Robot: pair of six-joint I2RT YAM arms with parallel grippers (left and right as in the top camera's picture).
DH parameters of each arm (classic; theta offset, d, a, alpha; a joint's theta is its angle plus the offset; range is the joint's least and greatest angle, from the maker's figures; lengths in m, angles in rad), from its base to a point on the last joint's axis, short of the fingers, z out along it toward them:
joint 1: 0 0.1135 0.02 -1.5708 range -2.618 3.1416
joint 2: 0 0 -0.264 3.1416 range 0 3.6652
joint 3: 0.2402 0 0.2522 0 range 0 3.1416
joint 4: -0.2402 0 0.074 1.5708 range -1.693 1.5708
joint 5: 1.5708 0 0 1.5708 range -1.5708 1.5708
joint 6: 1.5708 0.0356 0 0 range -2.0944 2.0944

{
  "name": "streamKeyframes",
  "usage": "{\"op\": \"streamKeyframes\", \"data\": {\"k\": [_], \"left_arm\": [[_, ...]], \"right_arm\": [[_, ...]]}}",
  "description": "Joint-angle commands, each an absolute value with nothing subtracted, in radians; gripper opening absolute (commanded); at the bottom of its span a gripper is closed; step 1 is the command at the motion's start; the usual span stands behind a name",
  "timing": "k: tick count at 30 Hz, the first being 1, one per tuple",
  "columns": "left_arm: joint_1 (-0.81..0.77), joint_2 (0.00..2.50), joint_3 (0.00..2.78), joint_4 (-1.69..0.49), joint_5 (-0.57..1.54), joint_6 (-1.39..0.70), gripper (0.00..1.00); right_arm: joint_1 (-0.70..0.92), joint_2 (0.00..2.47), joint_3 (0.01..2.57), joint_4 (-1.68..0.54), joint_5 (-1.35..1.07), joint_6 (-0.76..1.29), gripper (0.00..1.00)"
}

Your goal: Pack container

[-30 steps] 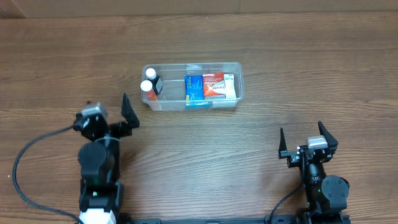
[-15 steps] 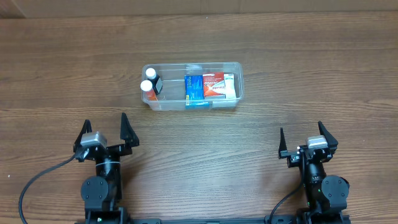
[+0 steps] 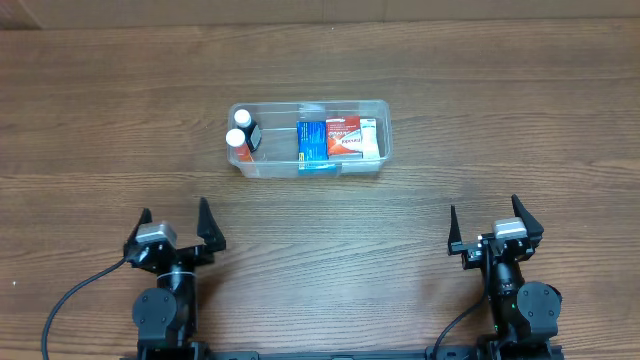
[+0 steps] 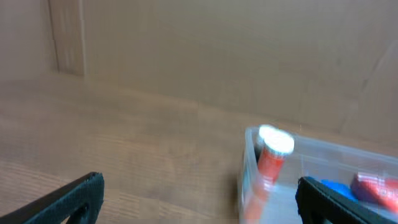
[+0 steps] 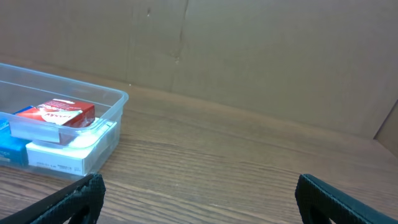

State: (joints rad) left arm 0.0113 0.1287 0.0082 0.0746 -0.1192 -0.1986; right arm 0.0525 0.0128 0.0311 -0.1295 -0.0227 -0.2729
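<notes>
The clear container (image 3: 385,135) lies at the table's far middle. Inside stand two white-capped bottles (image 3: 240,133) at its left end, a blue box (image 3: 313,144) in the middle, and a red box on a white box (image 3: 350,139) at the right. My left gripper (image 3: 174,222) is open near the front left, well short of the container. My right gripper (image 3: 490,222) is open near the front right. The left wrist view shows an orange bottle (image 4: 270,163) behind the container wall (image 4: 250,180); the right wrist view shows the container's corner (image 5: 118,106) and the red box (image 5: 59,114).
Bare wooden table (image 3: 330,240) lies between both grippers and the container. A cardboard wall (image 5: 249,50) rises behind the table's far edge. A black cable (image 3: 70,300) loops beside the left arm.
My left arm has drawn back toward the front edge and now points toward the far wall, jaws still open. The right arm and the container's contents have not moved.
</notes>
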Motion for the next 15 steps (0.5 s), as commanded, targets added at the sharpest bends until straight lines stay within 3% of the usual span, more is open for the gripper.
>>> {"op": "streamKeyframes", "data": {"k": [1, 15], "left_arm": [[0.025, 0.057, 0.005, -0.057, -0.059, -0.18, 1.0], [0.125, 0.002, 0.005, -0.078, 0.018, -0.173, 1.0]], "right_arm": [[0.055, 0.003, 0.027, -0.123, -0.024, -0.265, 1.0], [0.055, 0.003, 0.027, -0.123, -0.024, -0.265, 1.0]]}}
